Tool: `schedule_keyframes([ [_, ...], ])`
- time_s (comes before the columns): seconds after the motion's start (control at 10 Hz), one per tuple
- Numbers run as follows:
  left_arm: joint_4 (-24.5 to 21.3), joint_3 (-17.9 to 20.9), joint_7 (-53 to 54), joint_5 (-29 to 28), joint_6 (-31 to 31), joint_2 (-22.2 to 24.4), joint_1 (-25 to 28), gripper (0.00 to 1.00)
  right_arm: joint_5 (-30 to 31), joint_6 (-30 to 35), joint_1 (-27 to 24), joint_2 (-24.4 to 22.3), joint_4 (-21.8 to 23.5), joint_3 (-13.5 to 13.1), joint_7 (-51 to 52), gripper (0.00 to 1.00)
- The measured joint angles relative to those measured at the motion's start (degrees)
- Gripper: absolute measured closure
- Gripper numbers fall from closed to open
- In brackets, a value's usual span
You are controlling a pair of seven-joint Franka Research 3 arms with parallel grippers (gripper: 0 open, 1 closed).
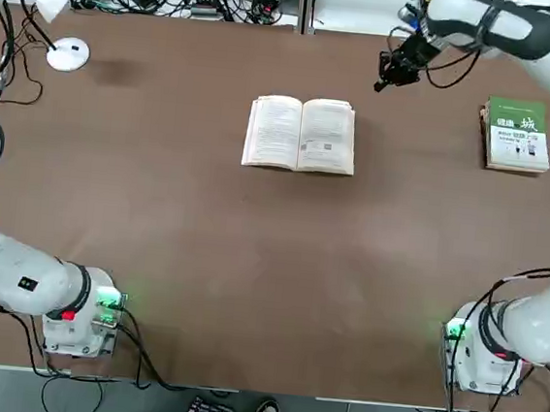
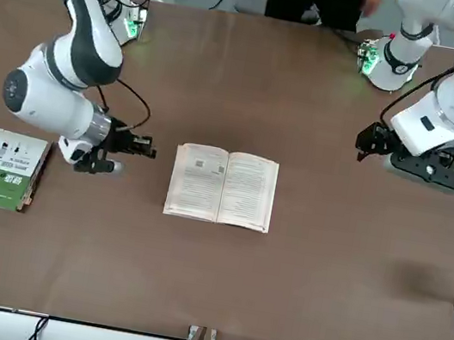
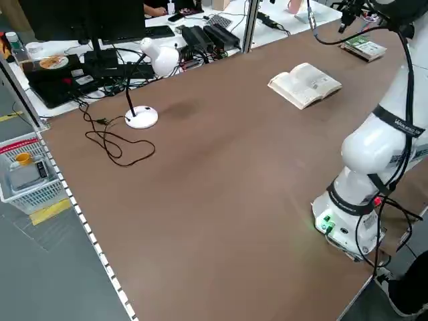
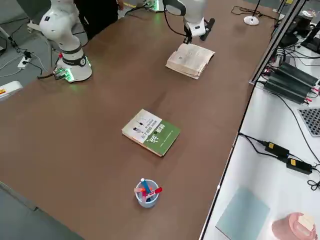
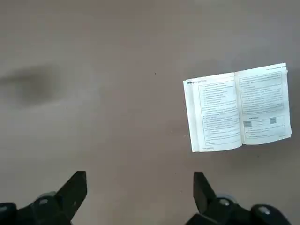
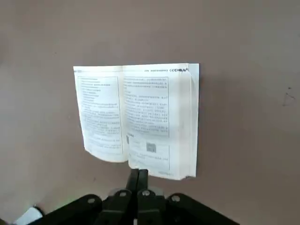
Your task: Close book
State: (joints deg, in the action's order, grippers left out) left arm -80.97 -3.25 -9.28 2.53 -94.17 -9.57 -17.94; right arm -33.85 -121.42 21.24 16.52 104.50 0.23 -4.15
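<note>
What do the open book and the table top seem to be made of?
Book: paper, matte cream pages with printed black text; the pages curve softly at the spine, so likely a paperback. Table: smooth brown surface with a dull, even finish and no visible grain; probably laminate or a mat, but the look leaves it open.

Open book [image 3: 305, 83] on brown table [image 3: 221, 174]

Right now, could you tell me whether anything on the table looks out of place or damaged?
Nothing stands out. The book lies open and flat, square to the table; the green-and-white book lies closed and tidy.
</note>
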Motion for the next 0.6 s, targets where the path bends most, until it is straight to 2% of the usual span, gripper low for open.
schedule_keyframes([
  [0.6,-0.1,0.0,0.0,-0.1,0.0,-0.1,0.0,0.0,-8.0,-8.3,3.2,4.8,2.1,0.0,0.3,0.99],
])
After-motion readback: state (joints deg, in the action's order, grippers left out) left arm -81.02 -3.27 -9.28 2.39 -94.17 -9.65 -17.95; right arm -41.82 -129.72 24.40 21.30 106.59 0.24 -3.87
